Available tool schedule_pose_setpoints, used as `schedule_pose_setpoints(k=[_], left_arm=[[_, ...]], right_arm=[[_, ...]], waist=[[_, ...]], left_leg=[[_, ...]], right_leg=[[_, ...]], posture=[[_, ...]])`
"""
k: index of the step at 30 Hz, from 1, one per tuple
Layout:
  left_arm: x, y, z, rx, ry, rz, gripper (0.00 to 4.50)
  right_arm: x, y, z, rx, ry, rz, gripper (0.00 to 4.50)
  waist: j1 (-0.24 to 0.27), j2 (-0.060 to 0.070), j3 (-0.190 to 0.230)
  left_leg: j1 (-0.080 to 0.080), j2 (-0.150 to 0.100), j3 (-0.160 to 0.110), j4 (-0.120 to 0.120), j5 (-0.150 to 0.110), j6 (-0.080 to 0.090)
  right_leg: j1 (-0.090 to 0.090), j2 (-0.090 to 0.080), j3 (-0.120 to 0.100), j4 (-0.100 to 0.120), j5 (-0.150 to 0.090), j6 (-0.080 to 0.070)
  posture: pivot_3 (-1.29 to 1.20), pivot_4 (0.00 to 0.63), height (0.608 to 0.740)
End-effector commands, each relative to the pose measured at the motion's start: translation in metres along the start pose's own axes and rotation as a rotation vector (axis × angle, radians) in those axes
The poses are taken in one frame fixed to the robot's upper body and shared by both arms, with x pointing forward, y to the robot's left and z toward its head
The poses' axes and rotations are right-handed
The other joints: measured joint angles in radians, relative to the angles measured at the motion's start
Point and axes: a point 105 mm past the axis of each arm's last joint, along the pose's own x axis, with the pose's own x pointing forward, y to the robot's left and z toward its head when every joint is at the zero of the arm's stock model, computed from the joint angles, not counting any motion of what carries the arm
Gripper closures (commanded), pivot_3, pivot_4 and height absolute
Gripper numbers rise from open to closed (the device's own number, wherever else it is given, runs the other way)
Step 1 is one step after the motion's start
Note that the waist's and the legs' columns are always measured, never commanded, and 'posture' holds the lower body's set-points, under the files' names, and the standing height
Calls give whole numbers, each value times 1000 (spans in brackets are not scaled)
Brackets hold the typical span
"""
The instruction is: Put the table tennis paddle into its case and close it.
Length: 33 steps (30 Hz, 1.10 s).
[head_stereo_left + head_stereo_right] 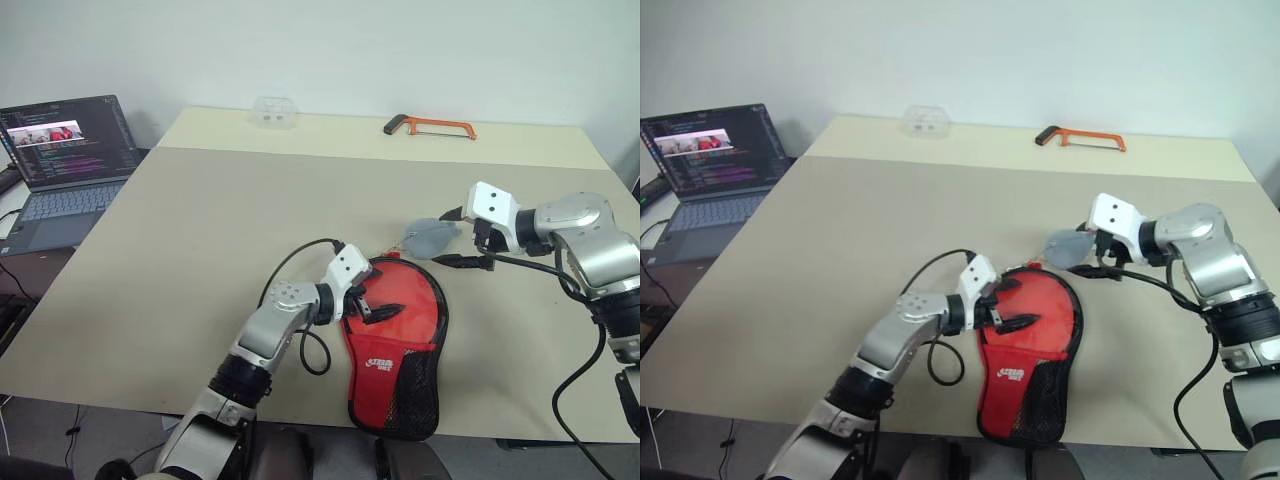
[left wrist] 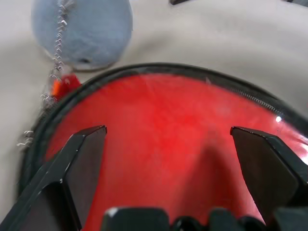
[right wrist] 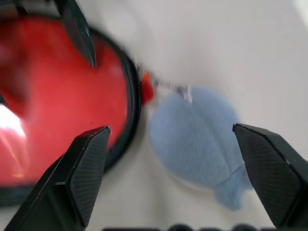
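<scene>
From the head camera, the case [image 1: 395, 340] is lying flat on the beige table [image 1: 200, 250] near its front edge, clear window facing up, red showing through it, with the white logo and black mesh pocket toward the narrow end nearest the robot. The paddle itself cannot be made out apart from the red behind the window. The left gripper [image 1: 372, 303] is hovering over the round upper part of the case, its two black fingers spread apart and gripping nothing. Just beyond the case's far rim a small grey-blue plush charm [image 1: 432, 238] is lying on the table, joined to the case by a thin chain. The right gripper [image 1: 470, 240] is hanging just beside that charm, fingers spread wide and empty. Farther back, an orange hacksaw [image 1: 430, 126] and a clear plastic box [image 1: 274, 112] are sitting near the table's far edge, and an open laptop [image 1: 62, 165] is standing off the table's left side.

In the left wrist camera, the left fingers [image 2: 82, 163] are framing the red window, with the charm and chain beyond the black rim.

In the right wrist camera, the right fingers [image 3: 86, 168] are standing wide on either side of the charm, which is lying beside the case's rim.
</scene>
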Motion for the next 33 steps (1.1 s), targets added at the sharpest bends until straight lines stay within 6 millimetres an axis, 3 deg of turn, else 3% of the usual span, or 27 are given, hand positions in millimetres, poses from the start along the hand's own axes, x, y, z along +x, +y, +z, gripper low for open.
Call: schedule_pose_setpoints(k=[1, 7, 12, 24, 27, 33], left_arm=[[10, -9, -16, 17, 49, -6, 15], [16, -15, -14, 4, 32, -11, 15], [17, -17, -13, 10, 32, -17, 15], [29, -31, -11, -31, 21, -75, 15], [31, -31, -16, -27, 46, -71, 0], [35, -31, -17, -37, 56, -63, 0]], right_arm=[[2, -17, 10, -118, 20, -26, 0], [7, -27, 11, -153, 40, 1, 0], [10, -23, 4, -210, 104, 74, 0], [51, -31, -11, -273, 215, 30, 0], [51, -32, -12, -282, 218, 25, 652], [44, -37, -21, -280, 255, -2, 2677]], waist=[[0, 1, -1], [4, 2, -1], [6, 2, -1], [3, 3, -2], [3, 4, -2], [3, 5, -3]], left_leg=[[0, 0, 0, 0, 0, 0], [1, 1, 0, 0, 0, 0], [1, 1, -1, 0, 0, 0], [3, 1, 0, 0, 1, -2], [3, 1, 0, 0, 2, -3], [7, 1, 0, 0, 1, -1]], right_leg=[[0, 0, 0, 0, 0, 0], [2, -1, -1, 0, 0, 0], [2, -1, -1, 0, 0, 0], [3, -2, -1, 1, 0, 0], [3, -2, -1, 1, 0, 0], [8, -2, -1, 0, 0, 0]], posture=[[0, 150, 740], [0, 150, 740], [0, 150, 740], [0, 150, 740], [0, 150, 740], [0, 150, 740]])
